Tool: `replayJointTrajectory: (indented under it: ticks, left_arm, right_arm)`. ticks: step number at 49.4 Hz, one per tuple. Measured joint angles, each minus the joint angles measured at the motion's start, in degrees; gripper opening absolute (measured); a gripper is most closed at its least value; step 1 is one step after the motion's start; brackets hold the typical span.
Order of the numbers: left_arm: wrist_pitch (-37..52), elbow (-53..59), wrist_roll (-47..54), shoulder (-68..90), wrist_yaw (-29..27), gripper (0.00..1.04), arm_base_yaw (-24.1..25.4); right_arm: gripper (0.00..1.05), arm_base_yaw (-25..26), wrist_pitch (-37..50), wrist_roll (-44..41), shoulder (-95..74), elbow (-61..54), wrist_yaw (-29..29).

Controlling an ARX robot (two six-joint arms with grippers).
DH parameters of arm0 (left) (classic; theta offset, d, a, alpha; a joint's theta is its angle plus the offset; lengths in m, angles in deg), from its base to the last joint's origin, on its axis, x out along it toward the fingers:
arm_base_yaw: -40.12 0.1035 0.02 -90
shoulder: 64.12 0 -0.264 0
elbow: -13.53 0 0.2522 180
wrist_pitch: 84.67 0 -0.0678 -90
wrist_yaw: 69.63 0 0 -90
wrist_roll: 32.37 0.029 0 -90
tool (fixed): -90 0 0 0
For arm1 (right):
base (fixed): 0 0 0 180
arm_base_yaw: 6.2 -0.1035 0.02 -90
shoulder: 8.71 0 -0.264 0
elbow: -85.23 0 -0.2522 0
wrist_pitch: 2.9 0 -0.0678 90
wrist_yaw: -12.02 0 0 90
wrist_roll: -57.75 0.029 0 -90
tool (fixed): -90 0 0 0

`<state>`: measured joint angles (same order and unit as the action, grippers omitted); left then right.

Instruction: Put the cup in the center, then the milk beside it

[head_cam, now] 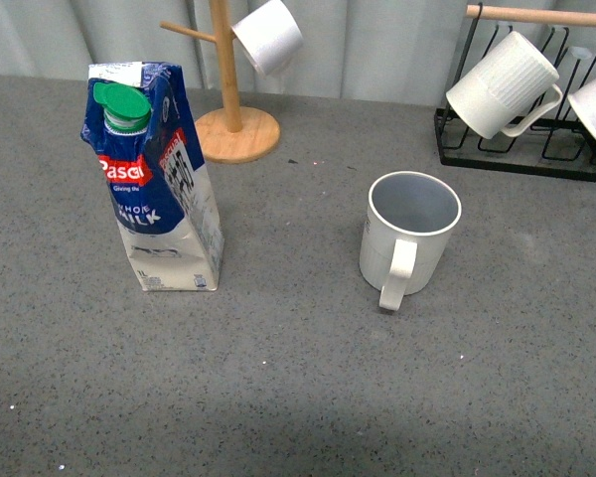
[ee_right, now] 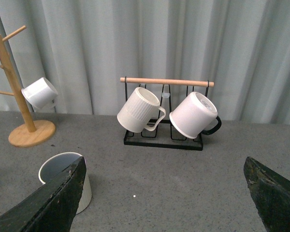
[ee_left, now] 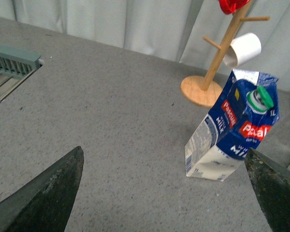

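The cup (head_cam: 407,237), a cream-white mug with a pale grey inside, stands upright on the grey table right of the middle, its handle toward the camera. It also shows in the right wrist view as the cup (ee_right: 63,169), partly behind one finger. The milk (head_cam: 157,179), a dented blue-and-white carton with a green cap, stands at the left. In the left wrist view the milk (ee_left: 234,128) stands ahead of my left gripper (ee_left: 166,193), which is open and empty. My right gripper (ee_right: 166,193) is open over bare table, apart from the cup. Neither arm shows in the front view.
A wooden mug tree (head_cam: 233,109) with a small white cup (head_cam: 268,37) stands behind the milk. A black wire rack (head_cam: 521,149) with a wooden bar holds ribbed white mugs (head_cam: 502,84) at the back right. A grey curtain closes the back.
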<state>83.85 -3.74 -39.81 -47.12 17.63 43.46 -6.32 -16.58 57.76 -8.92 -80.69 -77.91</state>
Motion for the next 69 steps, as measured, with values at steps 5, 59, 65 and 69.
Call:
replayJointTrajectory:
  ticks: [5, 59, 65, 69]
  left_arm:
    - [14.60, -3.08, -0.39, 16.83, 4.35, 0.98, 2.75]
    - [37.90, -17.70, 4.39, 72.06, 9.53, 0.98, -11.67]
    - [37.81, -18.25, 4.39, 72.94, 10.25, 0.98, -12.39]
    - [37.68, -18.73, 4.39, 73.48, 10.29, 0.98, -12.50]
  right_arm:
    - [0.95, 0.00, 0.00, 0.00, 0.00, 0.00, 0.00]
    - [0.95, 0.00, 0.00, 0.00, 0.00, 0.00, 0.02]
    - [0.95, 0.00, 0.00, 0.00, 0.00, 0.00, 0.00]
    - [0.95, 0.00, 0.00, 0.00, 0.00, 0.00, 0.00]
